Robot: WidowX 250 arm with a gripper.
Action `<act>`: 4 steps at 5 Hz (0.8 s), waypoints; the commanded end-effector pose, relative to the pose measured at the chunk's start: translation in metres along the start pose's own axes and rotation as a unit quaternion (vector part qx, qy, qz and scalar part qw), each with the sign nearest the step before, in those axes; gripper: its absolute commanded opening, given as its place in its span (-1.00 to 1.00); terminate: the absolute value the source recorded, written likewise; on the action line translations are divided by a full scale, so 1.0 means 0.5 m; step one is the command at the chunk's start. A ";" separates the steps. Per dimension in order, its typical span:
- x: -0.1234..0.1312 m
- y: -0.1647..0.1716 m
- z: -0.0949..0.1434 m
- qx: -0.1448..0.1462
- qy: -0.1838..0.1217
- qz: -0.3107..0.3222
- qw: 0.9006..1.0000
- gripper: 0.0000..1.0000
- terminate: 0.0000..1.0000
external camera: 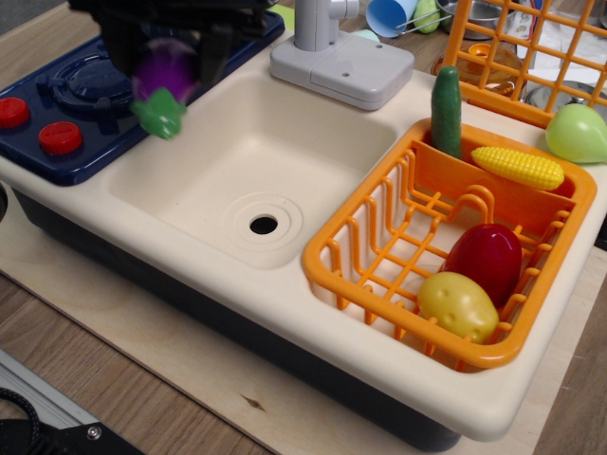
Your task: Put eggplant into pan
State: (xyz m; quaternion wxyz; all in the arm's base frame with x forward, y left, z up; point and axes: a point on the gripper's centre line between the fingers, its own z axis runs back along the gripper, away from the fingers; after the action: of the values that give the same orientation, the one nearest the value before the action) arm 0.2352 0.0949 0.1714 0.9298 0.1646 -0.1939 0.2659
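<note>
My gripper [166, 59] is at the top left, blurred by motion, and is shut on the purple eggplant [163, 78]. The eggplant hangs with its green cap down, in the air over the left rim of the sink [199, 204] and the edge of the blue toy stove [66, 104]. The silver pan does not show; the arm covers the top left corner where it stood.
An orange dish basket [360, 265] on the right holds a dark red vegetable [486, 261], a yellow potato [457, 305], a corn cob [518, 167] and a green cucumber [446, 109]. A grey faucet base [341, 66] stands behind the sink. Red stove knobs [59, 138] are at the left.
</note>
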 end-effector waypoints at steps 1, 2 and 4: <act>0.085 0.053 -0.006 -0.013 -0.072 -0.028 0.997 -1.00 -1.00; 0.150 0.054 -0.030 -0.028 -0.099 -0.058 0.993 -1.00 -1.00; 0.246 0.034 -0.053 -0.048 -0.123 -0.107 0.986 -1.00 -1.00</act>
State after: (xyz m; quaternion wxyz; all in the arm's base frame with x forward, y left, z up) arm 0.3333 0.1688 0.1881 0.9404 0.1441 -0.2875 0.1110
